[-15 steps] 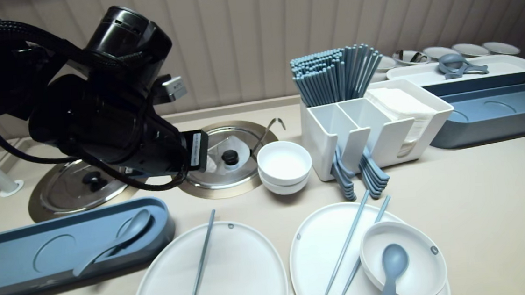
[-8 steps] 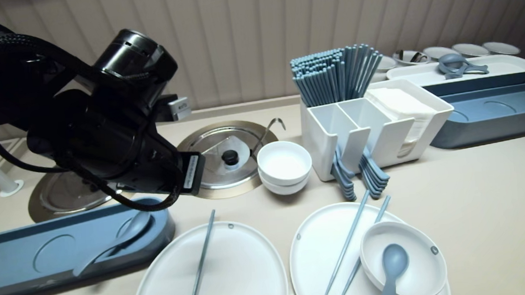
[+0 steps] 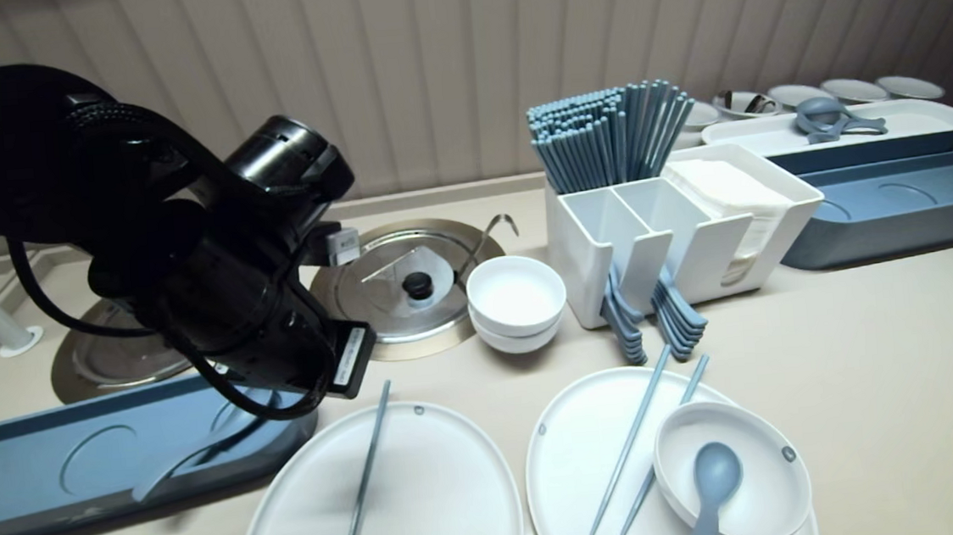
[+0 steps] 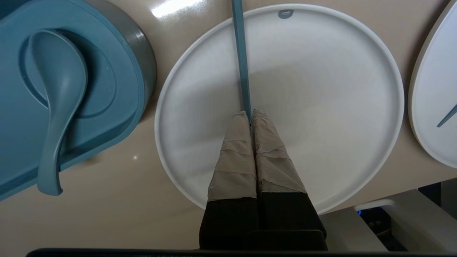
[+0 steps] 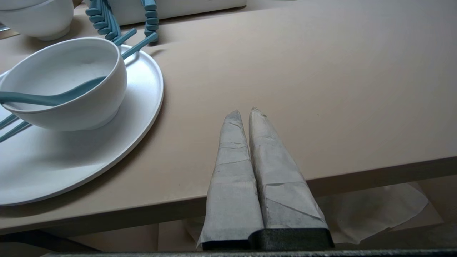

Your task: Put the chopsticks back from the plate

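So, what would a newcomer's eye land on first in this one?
The big black left arm looms over the blue tray, its shut left pincer above a lone chopstick lying across the white plate. Behind stands a white caddy bristling with blue chopsticks. The right pincer hangs shut by the table edge.

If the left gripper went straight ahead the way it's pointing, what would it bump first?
Probably the blue chopstick lying on the white plate: the left gripper aims its shut jaws right at it. How near they are is hard to tell.
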Robot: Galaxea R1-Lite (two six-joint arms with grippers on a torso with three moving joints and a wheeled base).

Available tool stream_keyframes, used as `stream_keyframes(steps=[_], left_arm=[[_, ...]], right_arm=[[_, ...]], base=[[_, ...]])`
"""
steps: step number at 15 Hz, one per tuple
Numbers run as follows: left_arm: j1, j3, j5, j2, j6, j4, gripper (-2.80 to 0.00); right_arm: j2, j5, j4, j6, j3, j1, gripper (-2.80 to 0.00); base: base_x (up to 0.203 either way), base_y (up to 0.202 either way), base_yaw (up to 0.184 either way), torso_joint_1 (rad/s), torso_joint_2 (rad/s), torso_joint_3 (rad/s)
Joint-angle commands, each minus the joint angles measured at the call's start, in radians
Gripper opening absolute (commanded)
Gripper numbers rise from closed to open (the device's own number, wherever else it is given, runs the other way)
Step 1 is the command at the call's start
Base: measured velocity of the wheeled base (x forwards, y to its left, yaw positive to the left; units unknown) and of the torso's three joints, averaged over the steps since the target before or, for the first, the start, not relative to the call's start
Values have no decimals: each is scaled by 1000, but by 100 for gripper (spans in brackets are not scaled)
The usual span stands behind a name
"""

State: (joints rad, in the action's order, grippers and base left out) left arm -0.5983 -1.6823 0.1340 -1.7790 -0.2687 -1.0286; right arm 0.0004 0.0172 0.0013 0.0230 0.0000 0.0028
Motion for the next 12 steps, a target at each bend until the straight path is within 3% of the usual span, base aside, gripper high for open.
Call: stream_keyframes(steps=[1,4,5,12], left_arm=[[0,8,1,-10,-3,-15,-280],[0,30,-1,-57,-3,-15,-280],[0,47,-3,-72,-3,-12,0],[6,31,-2,-173,-4,-7,0]], right_arm=[[0,1,0,0,0,0,-280],[0,1,0,0,0,0,-280],[1,1,0,-2,0,0,-280],[0,1,0,-1,0,0,-280]], base=[[0,0,0,0,0,0],[0,0,0,0,0,0],[0,0,0,0,0,0],[0,0,0,0,0,0]])
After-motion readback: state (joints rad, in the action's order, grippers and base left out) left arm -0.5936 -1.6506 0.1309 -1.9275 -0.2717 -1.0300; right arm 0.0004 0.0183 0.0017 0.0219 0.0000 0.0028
